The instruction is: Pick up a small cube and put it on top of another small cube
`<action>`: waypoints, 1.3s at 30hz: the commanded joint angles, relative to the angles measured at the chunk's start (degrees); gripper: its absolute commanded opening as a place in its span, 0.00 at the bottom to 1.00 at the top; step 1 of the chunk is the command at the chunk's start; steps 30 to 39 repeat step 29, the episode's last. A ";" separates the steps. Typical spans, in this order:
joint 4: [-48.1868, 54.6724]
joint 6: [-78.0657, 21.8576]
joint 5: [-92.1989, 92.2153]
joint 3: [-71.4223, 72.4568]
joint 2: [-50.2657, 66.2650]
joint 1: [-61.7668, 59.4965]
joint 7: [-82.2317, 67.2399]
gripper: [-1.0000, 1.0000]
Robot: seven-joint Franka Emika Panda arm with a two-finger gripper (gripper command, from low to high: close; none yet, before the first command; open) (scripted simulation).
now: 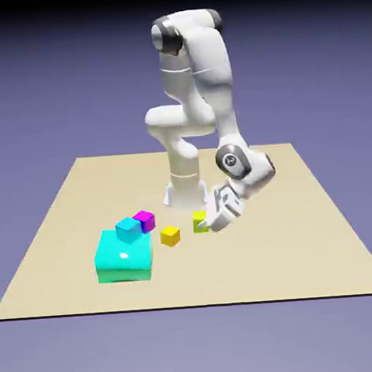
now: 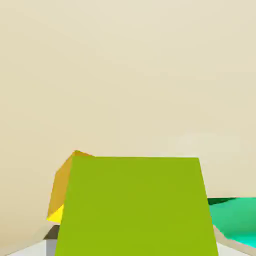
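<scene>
A small lime-green cube [image 1: 199,222] rests on the table beside the robot's base, and my gripper [image 1: 210,223] is shut on it. In the hand view that lime-green cube [image 2: 135,205] fills the lower middle and hides my fingertips. A small yellow cube [image 1: 171,236] lies just to the exterior view's left of it; the yellow cube [image 2: 62,192] shows behind the green one's left edge in the hand view. Farther left are a small magenta cube [image 1: 145,220] and a small cyan cube [image 1: 128,228].
A large cyan block [image 1: 124,256] sits toward the table's front left, with the small cyan cube at its back edge; a corner of the cyan block [image 2: 235,217] shows at the hand view's lower right. The tan table [image 1: 287,244] stretches to the right.
</scene>
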 commanded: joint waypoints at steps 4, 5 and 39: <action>-2.38 3.62 -6.49 -8.36 -6.93 0.45 -7.91 0.00; -2.98 4.53 -8.07 -10.44 -8.66 0.40 -9.91 0.00; -4.73 18.96 -40.88 -37.99 -14.72 -2.51 -19.85 1.00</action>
